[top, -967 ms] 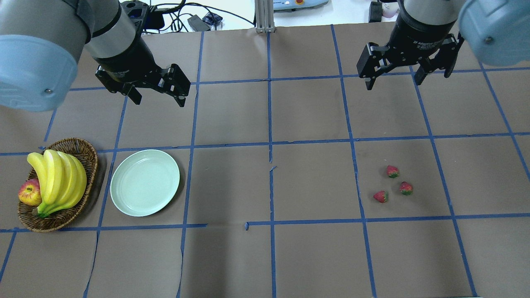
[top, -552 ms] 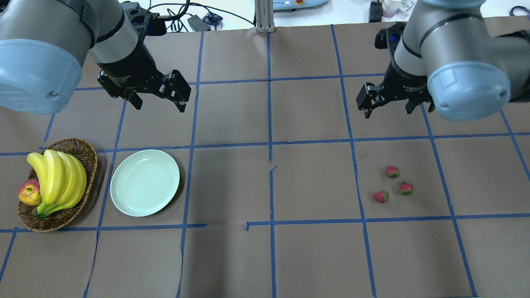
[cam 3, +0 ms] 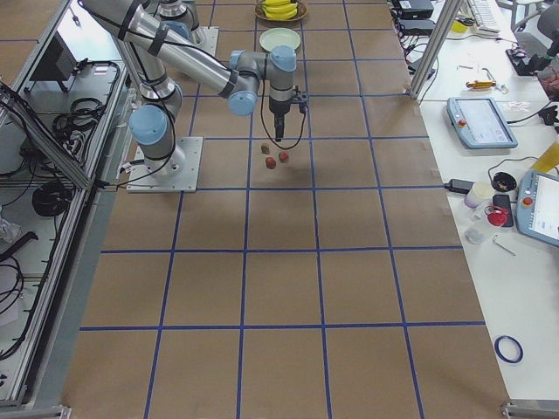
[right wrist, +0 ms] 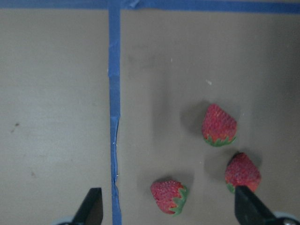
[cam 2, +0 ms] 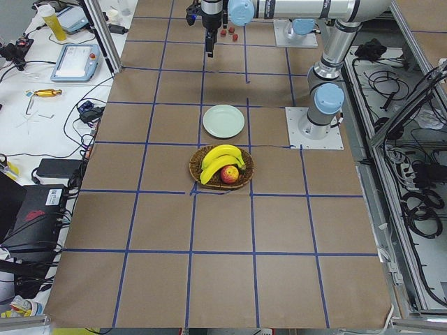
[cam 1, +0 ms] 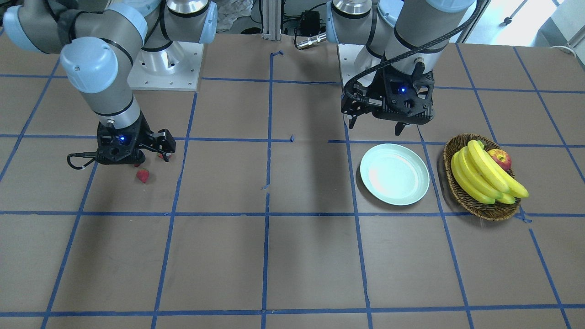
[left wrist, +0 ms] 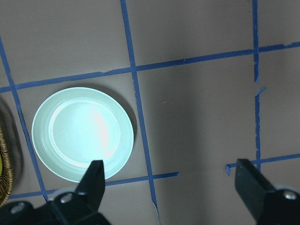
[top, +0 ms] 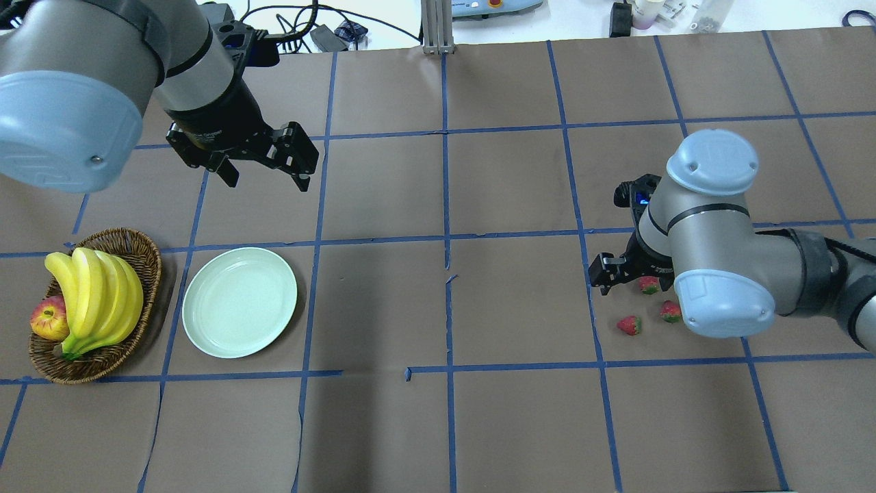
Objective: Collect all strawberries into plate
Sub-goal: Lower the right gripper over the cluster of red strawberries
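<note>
Three strawberries lie close together on the table's right: one [top: 629, 325], one [top: 671, 311] and one [top: 649, 284] partly under my right arm. The right wrist view shows all three [right wrist: 219, 124] [right wrist: 242, 171] [right wrist: 168, 196]. My right gripper [top: 633, 279] hangs open and empty low over them [right wrist: 168, 211]. The pale mint-green plate [top: 239, 301] is empty on the left. My left gripper [top: 267, 174] is open and empty, raised beyond the plate [left wrist: 82, 131].
A wicker basket [top: 140, 241] with bananas [top: 96, 287] and an apple [top: 48, 318] stands left of the plate. Blue tape lines grid the brown table. Cables and equipment lie past the far edge.
My right arm has swung forward and down from the far right until its gripper is over the strawberries. The left gripper has shifted slightly. The strawberries and plate have not moved.
</note>
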`<state>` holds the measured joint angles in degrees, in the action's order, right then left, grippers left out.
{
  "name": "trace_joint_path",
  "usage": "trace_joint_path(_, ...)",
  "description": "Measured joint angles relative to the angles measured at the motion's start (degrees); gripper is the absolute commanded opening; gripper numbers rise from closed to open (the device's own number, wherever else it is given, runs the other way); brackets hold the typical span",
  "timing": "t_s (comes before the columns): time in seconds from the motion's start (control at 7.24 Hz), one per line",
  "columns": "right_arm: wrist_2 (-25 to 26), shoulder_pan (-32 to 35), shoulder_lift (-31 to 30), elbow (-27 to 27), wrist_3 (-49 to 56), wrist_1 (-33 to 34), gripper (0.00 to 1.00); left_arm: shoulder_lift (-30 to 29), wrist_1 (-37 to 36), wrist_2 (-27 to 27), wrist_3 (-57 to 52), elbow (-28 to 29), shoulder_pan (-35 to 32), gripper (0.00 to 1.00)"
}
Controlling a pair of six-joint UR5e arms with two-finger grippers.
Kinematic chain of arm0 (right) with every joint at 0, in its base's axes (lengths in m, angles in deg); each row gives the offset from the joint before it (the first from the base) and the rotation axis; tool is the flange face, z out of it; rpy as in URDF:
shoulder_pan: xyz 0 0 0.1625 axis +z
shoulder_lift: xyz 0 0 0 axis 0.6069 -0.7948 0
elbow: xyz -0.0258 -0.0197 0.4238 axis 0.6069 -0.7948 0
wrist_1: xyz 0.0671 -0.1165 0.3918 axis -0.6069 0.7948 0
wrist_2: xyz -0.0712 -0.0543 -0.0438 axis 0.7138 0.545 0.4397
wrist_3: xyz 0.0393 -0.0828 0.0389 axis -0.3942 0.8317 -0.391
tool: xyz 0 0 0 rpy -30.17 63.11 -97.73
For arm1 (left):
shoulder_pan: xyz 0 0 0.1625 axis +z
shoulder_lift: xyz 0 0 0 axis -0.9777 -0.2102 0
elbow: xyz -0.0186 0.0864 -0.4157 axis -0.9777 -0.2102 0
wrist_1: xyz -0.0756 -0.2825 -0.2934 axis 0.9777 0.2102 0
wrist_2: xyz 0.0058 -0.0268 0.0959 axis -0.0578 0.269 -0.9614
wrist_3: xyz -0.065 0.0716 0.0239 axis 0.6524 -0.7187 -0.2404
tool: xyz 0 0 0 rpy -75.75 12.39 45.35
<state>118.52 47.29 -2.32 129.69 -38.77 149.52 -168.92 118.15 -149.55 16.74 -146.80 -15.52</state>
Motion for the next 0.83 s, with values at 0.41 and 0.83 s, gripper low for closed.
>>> trace_joint_path(0.41,0.07,-0.27,1.71,5.67,-0.01,7.58,0.96,0.10,-0.07,0.06,0.01,-0.27,-0.15,1.00)
trace_joint_path(0.83,1.17,-0.52,3.87,8.30,1.66,12.59,0.00,0.08,-0.09,0.09,0.01,-0.29,-0.21,1.00)
